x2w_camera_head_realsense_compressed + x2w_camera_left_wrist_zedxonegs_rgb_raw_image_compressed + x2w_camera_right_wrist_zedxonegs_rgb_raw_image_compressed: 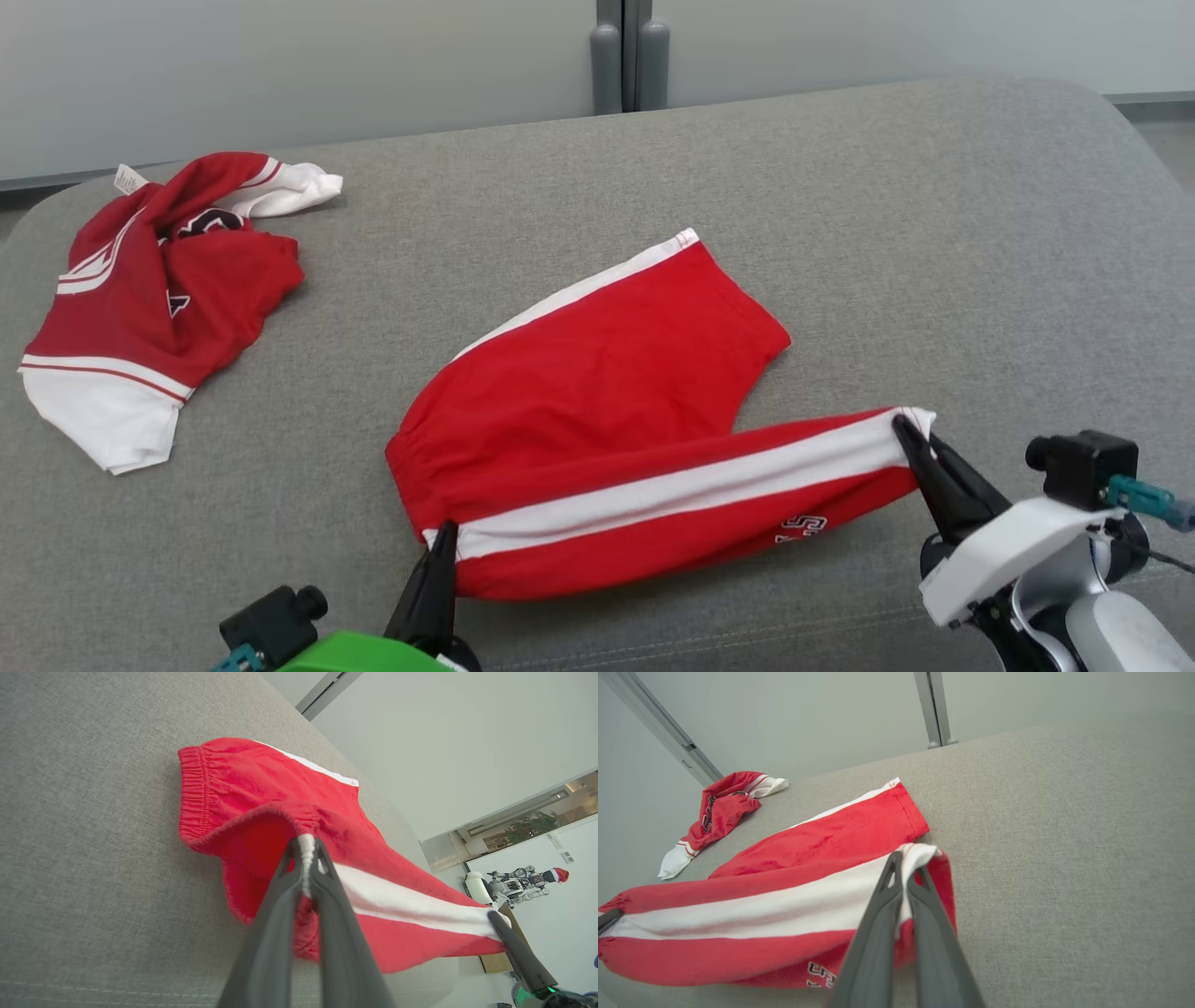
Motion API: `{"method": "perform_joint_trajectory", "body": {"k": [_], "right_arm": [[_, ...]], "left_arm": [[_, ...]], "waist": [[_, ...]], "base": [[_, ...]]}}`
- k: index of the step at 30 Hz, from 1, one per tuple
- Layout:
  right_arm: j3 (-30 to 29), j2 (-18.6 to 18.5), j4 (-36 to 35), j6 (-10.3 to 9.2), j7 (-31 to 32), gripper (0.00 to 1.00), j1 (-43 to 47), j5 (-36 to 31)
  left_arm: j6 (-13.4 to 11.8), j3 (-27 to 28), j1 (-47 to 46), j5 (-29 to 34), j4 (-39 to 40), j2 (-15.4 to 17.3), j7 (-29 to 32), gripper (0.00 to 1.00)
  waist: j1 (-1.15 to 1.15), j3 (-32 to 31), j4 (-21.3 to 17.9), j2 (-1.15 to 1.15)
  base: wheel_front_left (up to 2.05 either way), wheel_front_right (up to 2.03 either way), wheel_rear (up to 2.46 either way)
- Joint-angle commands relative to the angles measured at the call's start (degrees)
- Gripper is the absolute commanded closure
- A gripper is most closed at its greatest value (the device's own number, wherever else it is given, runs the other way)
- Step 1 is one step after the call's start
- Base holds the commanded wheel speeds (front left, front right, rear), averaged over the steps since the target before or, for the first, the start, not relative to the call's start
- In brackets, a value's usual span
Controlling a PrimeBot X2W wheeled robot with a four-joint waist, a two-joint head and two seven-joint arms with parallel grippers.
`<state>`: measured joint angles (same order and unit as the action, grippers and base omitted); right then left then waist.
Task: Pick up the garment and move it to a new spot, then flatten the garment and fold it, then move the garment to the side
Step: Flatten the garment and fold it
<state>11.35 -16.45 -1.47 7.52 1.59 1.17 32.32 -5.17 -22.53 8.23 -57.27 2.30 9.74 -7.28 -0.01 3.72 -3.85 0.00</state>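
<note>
Cushion (840, 233): left gripper (444, 539), right gripper (906, 431) on shorts (607, 373)

This looks like a robotics lab or office, with a grey fabric-covered surface (934, 233) before plain pale partition walls (280, 75) joined by a grey post (630, 56) at 12 o'clock, and, in the left wrist view, another robot (518, 884) and a potted plant (532, 826) at 3 o'clock.

print (803, 532) on the shorts (607, 373) curls under, perhaps digits; unreadable.
</note>
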Motion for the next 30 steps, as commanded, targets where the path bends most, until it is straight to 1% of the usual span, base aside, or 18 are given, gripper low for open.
{"method": "perform_joint_trajectory", "body": {"k": [1,6,7,9,12,15,18,19,20,25,30], "right_arm": [[0.47,-0.57,2.45,-0.06,0.64,1.0,-3.9,0.76],[2.59,-1.9,9.02,-0.06,1.38,1.0,-13.19,1.59],[2.59,-1.9,9.02,-0.06,1.38,1.0,-13.19,1.59],[3.64,-2.58,11.91,-0.06,1.78,1.0,-17.03,1.97],[5.75,-3.58,16.29,-0.06,2.39,1.0,-23.05,2.63],[8.44,-4.15,20.57,-0.06,3.14,1.0,-29.16,3.66],[10.81,-4.53,25.11,-0.07,3.3,1.0,-35.05,5.04],[12.54,-4.69,28.1,-0.07,3.23,1.0,-38.74,5.78],[13.29,-4.67,29.68,-0.07,3.08,1.0,-40.52,6.32],[17.12,-4.9,37.04,-0.06,2.77,1.0,-47.75,8.52],[20.5,-4.74,43.28,-0.07,2.36,1.0,-52.84,10.83]], "left_arm": [[-1.52,-0.01,-2.72,-0.69,-0.52,-0.85,1.44,1.0],[-4.27,-0.38,-8.0,0.03,-2.33,-1.97,3.94,1.0],[-4.27,-0.38,-8.0,0.03,-2.33,-1.97,3.94,1.0],[-5.51,-0.05,-10.51,-0.29,-3.44,-2.54,4.86,1.0],[-7.49,0.64,-14.32,-0.69,-5.74,-3.06,6.25,1.0],[-8.93,1.63,-18.35,-0.95,-8.16,-3.69,6.95,1.0],[-9.78,2.12,-22.13,-1.71,-10.9,-4.58,7.11,1.0],[-10.17,2.54,-24.67,-2.24,-12.63,-5.19,6.58,1.0],[-10.23,2.51,-25.93,-2.32,-13.66,-5.4,6.44,1.0],[-10.39,0.92,-31.38,-3.68,-18.49,-6.42,5.54,1.0],[-11.09,-0.97,-35.35,-5.44,-23.41,-6.7,4.04,1.0]], "waist": [[0.01,0.82,1.68,0.0],[0.01,2.68,4.03,0.0],[0.01,2.68,4.03,0.0],[0.01,3.69,5.03,0.0],[0.01,5.36,6.35,0.0],[0.01,7.42,7.58,0.0],[0.01,9.62,8.86,0.0],[0.01,11.08,9.72,0.0],[0.01,11.78,10.12,0.0],[0.01,14.45,12.03,0.0],[0.01,15.68,12.83,0.0]], "base": [[0.0,0.0,0.0],[0.0,0.0,0.0],[0.0,0.0,0.0],[0.0,0.0,0.0],[0.0,0.0,0.0],[0.0,0.0,0.0],[0.0,0.0,0.0],[0.0,0.0,0.0],[0.0,0.0,0.0],[0.0,0.0,0.0],[0.0,0.0,0.0]]}}
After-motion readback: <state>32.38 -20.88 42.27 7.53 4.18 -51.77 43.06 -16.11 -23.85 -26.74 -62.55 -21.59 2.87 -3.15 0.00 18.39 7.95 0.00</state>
